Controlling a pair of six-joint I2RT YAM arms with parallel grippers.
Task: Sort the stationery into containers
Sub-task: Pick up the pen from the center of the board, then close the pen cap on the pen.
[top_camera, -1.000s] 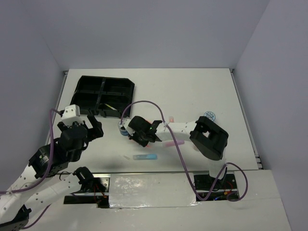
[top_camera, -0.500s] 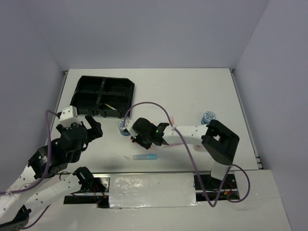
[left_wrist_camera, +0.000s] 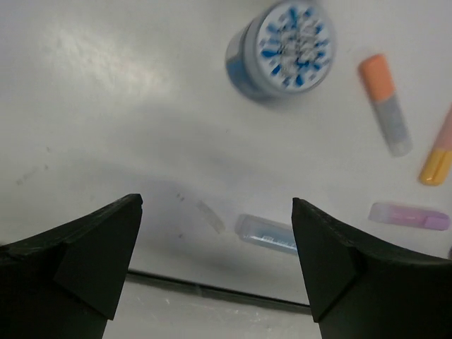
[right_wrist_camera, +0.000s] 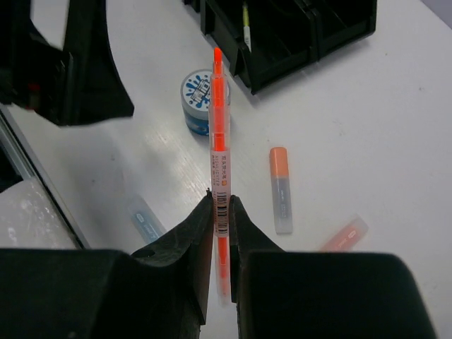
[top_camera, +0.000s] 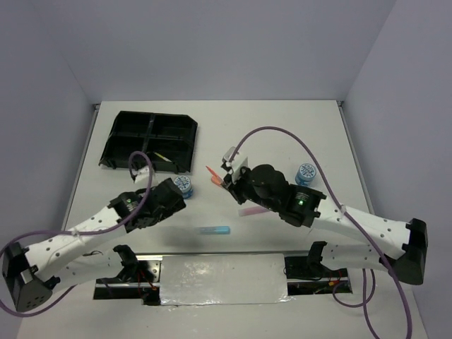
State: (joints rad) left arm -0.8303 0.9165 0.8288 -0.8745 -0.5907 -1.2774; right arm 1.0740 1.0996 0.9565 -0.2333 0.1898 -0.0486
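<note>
Orange pen [top_camera: 213, 174] sticks out past the right gripper [top_camera: 224, 181], fingertips unclear from above. Left wrist: left gripper [left_wrist_camera: 215, 205] spread wide, blue highlighter [left_wrist_camera: 265, 233] between its fingers, partly hidden. Right wrist: fingers pinch the pen, black tray [right_wrist_camera: 304, 28] beyond its tip, cropped

Both arms are built of white shell links joined by black motor housings. The left arm [top_camera: 78, 236] ends in a black base block [top_camera: 18, 279], and the right arm [top_camera: 360, 226] ends in a matching black end block [top_camera: 413, 251]. A thin right purple cable [top_camera: 282, 132] arcs clear of the right arm's links, and a left purple cable [top_camera: 134, 166] loops at the other arm's wrist. A small green light [top_camera: 299, 200] glows on the right arm's black wrist housing. The left pincer [left_wrist_camera: 215, 205] has matt black, wedge-shaped fingers [left_wrist_camera: 92, 261]. The right pincer [right_wrist_camera: 220, 201] has black fingers tapering to thin tips.
</note>
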